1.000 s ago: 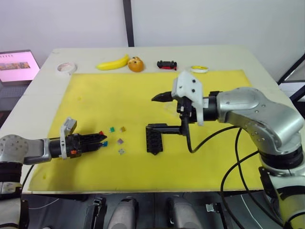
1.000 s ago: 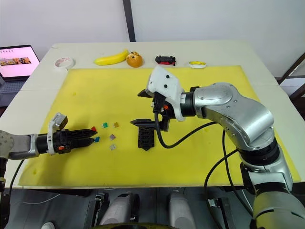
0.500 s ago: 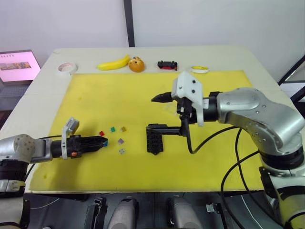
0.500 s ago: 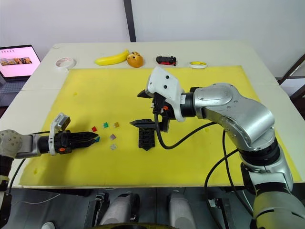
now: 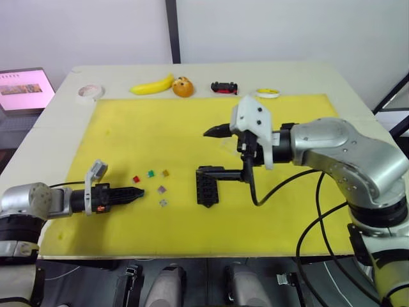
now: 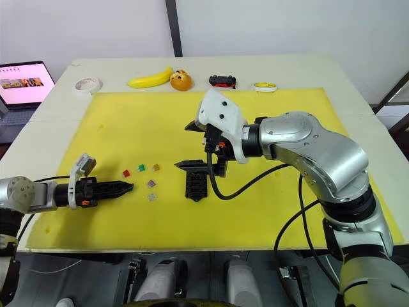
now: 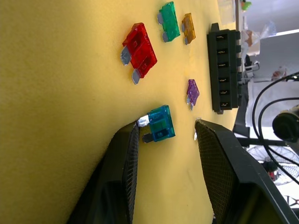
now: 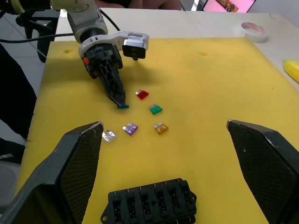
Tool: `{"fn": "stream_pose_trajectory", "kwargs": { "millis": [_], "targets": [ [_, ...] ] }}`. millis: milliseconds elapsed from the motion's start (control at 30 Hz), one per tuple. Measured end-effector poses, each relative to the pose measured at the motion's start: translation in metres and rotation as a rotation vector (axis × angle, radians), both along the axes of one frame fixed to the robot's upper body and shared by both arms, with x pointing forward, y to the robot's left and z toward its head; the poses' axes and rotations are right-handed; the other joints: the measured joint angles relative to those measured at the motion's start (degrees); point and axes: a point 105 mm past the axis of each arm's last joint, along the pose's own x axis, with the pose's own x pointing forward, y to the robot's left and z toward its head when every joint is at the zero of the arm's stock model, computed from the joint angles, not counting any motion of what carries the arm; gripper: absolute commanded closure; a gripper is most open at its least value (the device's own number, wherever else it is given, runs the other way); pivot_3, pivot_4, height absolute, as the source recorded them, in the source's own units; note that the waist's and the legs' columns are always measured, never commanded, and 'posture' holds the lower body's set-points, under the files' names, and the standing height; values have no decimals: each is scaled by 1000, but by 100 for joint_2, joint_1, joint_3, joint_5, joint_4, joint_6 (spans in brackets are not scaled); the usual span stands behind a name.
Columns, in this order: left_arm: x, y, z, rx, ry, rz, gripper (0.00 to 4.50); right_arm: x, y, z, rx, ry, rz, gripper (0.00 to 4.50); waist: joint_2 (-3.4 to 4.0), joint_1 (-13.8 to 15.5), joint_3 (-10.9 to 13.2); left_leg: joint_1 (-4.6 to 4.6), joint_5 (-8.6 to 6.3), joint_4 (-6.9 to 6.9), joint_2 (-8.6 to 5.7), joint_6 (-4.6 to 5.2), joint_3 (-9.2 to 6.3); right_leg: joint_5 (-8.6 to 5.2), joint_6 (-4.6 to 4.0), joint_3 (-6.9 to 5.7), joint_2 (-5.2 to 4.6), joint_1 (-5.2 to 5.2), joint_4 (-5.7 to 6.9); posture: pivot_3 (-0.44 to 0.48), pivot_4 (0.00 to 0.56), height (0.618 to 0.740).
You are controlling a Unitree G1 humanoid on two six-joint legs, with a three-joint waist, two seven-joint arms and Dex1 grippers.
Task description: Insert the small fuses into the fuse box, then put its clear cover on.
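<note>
The left gripper (image 7: 166, 135) is spread around the blue fuse (image 7: 160, 123) on the yellow mat (image 5: 128, 128). The fuse looks tiny, light and slippery, so pinch its flat plastic sides. The right gripper (image 8: 163, 154) hangs wide open over the fuse box (image 5: 208, 185).

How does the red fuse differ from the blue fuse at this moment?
The red fuse lies alone on the yellow mat, away from any gripper; the blue fuse sits between the open jaws of the left gripper, touching one of them. In the left wrist view, the red fuse looks larger than the blue one. Both are translucent blade fuses lying flat, outside the fuse box.
</note>
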Motion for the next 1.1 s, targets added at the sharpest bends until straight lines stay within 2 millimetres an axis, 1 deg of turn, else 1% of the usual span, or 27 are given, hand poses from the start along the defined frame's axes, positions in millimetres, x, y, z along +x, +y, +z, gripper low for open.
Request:
{"fn": "stream_pose_trajectory", "kwargs": {
  "millis": [33, 1100],
  "targets": [
    [0, 0, 0, 3, 0, 0, 3033, 0, 0, 0, 0, 0, 0, 0, 2, 0, -1, 0, 0, 0, 0, 0, 0, 0, 0, 0, 0, 0, 0, 0, 150, 740],
    [-2, 2, -5, 7, -18, 19, 3033, 0, 0, 0, -3, -1, 1, 0, 10, -13, -6, 1, 0, 0, 0, 0, 0, 0, 0, 0, 0, 0, 1, 0, 150, 740]
  ]
}}
